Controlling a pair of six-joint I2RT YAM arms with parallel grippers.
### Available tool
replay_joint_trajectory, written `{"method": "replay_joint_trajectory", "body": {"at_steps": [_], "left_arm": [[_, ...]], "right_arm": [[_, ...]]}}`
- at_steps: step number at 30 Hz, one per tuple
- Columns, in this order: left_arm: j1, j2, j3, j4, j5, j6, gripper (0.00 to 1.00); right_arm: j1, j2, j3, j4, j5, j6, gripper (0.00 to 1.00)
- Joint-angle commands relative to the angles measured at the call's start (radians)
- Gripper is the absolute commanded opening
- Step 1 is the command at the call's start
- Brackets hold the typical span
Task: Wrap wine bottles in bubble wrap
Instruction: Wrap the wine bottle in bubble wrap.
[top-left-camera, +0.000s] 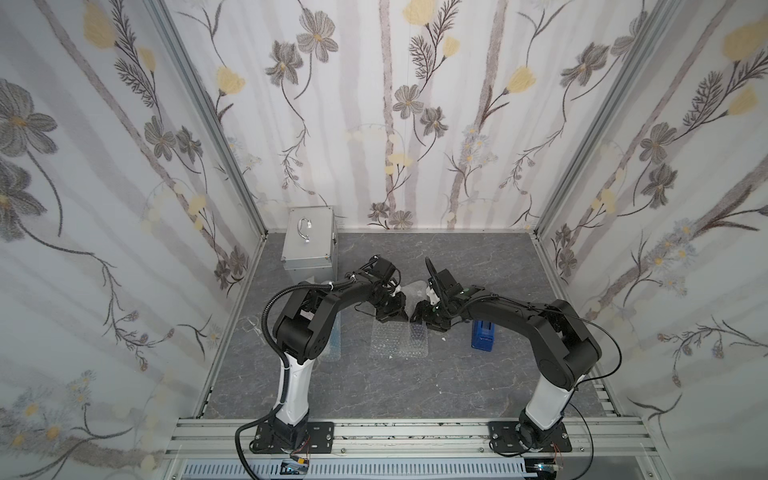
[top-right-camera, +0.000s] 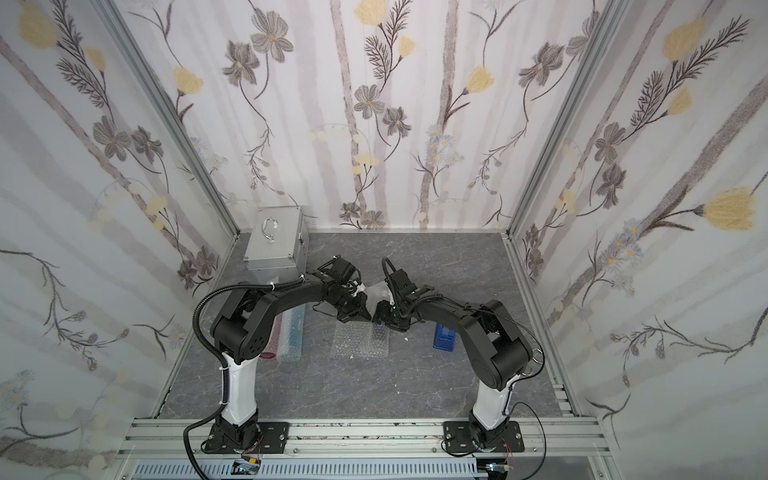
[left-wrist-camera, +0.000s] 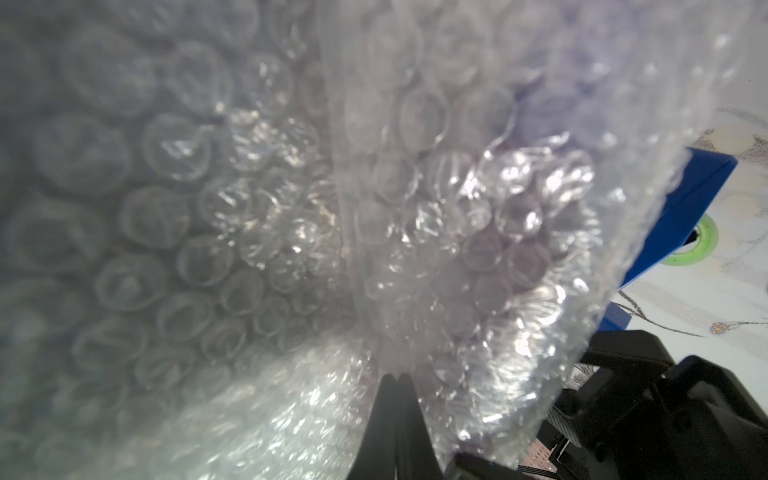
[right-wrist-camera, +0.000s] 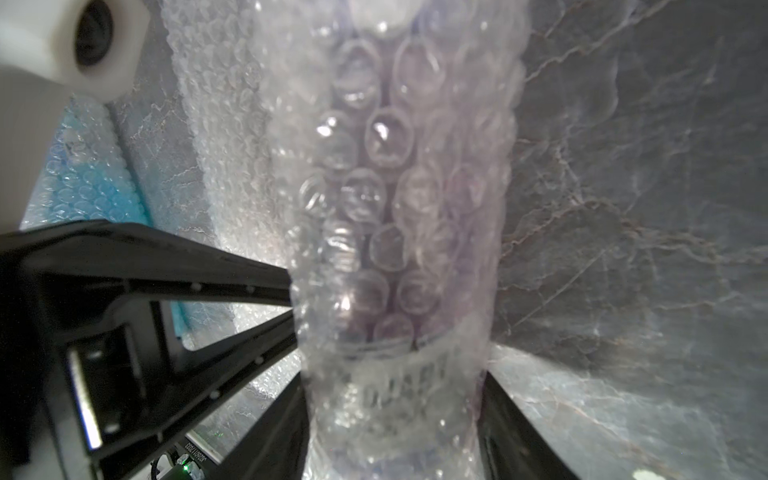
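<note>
Bubble wrap (top-left-camera: 397, 343), thin clear sheet with small bubbles, sits mid-table between both arms, partly rolled round small clear glass bottle of purple liquid (right-wrist-camera: 386, 249). Loose part lies flat on grey marbled table (top-left-camera: 415, 386), on the robot's side.

Left gripper (left-wrist-camera: 392, 379) pinched fully closed on a fold of wrap; raised flap fills its wrist view. Right gripper (right-wrist-camera: 397, 365) jaws flank one end of wrapped bottle, touching wrap both sides, so holding it.

Risks, my read:
- Slick film slips out of thin pinch if tugged.
- Bottle rolls or slides inside wrap if right hold loosens.
- Flap springs open, no tape seen on it.
- Blue tape dispenser (top-left-camera: 482, 334) sits near, under right arm, which could knock it.

Wrap looks cloudy-clear, glinting, layered; purple tint shows through.
</note>
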Motion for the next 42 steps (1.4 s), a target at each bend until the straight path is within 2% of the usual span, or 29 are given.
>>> {"method": "replay_joint_trajectory", "body": {"at_steps": [1, 13, 17, 26, 32, 34, 37, 42], "left_arm": [[-0.004, 0.012, -0.001, 0.001, -0.005, -0.009, 0.05], [-0.007, 0.031, -0.003, 0.012, 0.005, -0.031, 0.10], [-0.002, -0.007, 0.000, -0.012, -0.002, -0.019, 0.15], [0.066, -0.198, -0.055, -0.127, -0.204, 0.099, 0.25], [0.169, -0.215, -0.116, -0.109, -0.299, 0.132, 0.43], [0.195, -0.195, -0.135, -0.080, -0.289, 0.122, 0.49], [0.215, -0.154, -0.135, -0.063, -0.269, 0.124, 0.50], [0.218, -0.113, -0.147, -0.013, -0.173, 0.090, 0.50]], "right_arm": [[-0.006, 0.009, -0.023, 0.010, 0.028, 0.005, 0.56], [-0.005, 0.012, -0.022, 0.025, 0.009, -0.005, 0.54], [-0.005, 0.015, -0.022, 0.020, 0.015, -0.009, 0.53], [-0.007, 0.022, -0.019, 0.010, 0.033, -0.014, 0.53], [-0.006, 0.024, -0.014, 0.008, 0.031, -0.018, 0.53], [-0.007, 0.026, -0.010, 0.005, 0.029, -0.019, 0.53], [-0.006, 0.027, -0.006, 0.003, 0.029, -0.020, 0.53], [-0.007, 0.030, -0.002, -0.002, 0.027, -0.023, 0.53]]}}
